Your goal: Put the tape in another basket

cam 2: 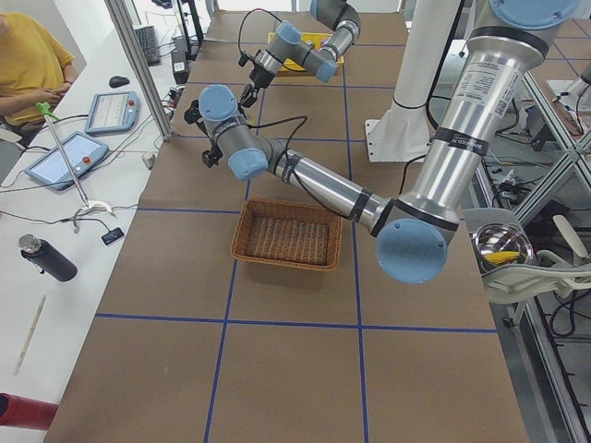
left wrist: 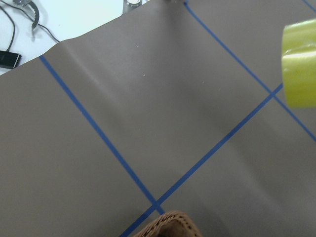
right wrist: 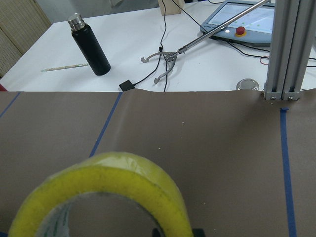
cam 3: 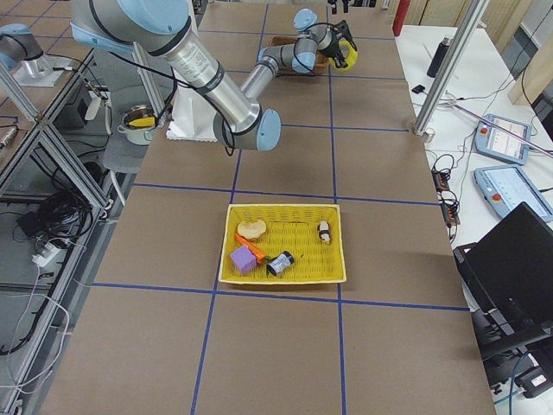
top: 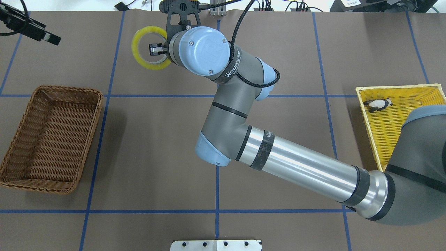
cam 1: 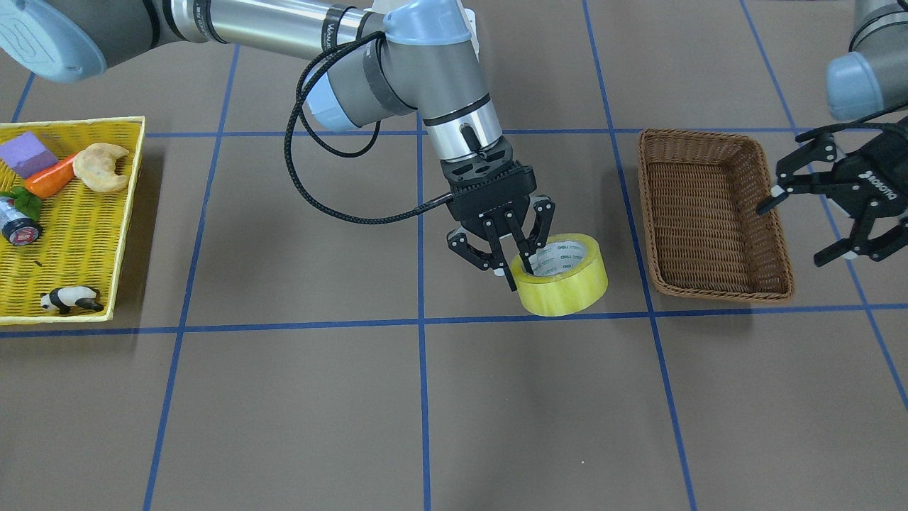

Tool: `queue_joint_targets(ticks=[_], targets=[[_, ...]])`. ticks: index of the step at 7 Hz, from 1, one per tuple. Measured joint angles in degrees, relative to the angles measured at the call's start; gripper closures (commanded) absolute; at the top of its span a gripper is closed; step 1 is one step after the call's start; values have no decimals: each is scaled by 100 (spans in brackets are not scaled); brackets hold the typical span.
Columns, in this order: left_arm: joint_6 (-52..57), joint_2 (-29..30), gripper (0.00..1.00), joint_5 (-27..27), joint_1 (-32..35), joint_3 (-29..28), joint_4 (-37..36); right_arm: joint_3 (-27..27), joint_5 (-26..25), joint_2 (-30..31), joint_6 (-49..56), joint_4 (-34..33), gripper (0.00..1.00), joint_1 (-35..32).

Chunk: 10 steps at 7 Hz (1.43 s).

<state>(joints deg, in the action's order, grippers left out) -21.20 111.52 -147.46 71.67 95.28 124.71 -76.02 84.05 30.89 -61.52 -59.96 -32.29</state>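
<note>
The yellow tape roll [cam 1: 567,284] with a white printed core is held tilted well above the table, left of the brown wicker basket [cam 1: 702,220] in the front-facing view. My right gripper [cam 1: 520,274] is shut on the tape's wall, with one finger inside the core and one outside. From overhead the tape [top: 146,52] shows at the far edge beside the right gripper [top: 156,49]. The tape does not touch the table. The basket [top: 52,139] holds nothing. My left gripper [cam 1: 794,231] is open and empty, just beyond the basket's outer side.
A yellow woven tray [cam 1: 78,234] at the other end holds a small dark can [cam 1: 20,228], a panda figure [cam 1: 69,299], a carrot, a croissant and a purple block. The right arm's long links [top: 296,164] stretch across the table's middle.
</note>
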Motion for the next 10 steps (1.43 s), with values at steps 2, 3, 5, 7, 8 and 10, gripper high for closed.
queue_joint_targets(ticks=[2,3,5,7,8,10], targets=[[-1342,183,0,552,-431,-67,1147,0,-8,5,0,68,100,38],[-2056,182,0,994,-632,-66,1618,0,-10,12,-3,112,100,49],[-3009,179,0,1346,-834,-74,2236,-18,-9,17,-7,141,100,55],[-3168,220,1,1365,-1013,-232,2702,-62,-4,48,-1,374,100,78],[-3189,234,1,1345,-1065,-269,2832,-67,-3,106,-1,649,100,111],[-3229,297,1,1225,-1090,-280,2908,-70,-13,182,5,982,100,193]])
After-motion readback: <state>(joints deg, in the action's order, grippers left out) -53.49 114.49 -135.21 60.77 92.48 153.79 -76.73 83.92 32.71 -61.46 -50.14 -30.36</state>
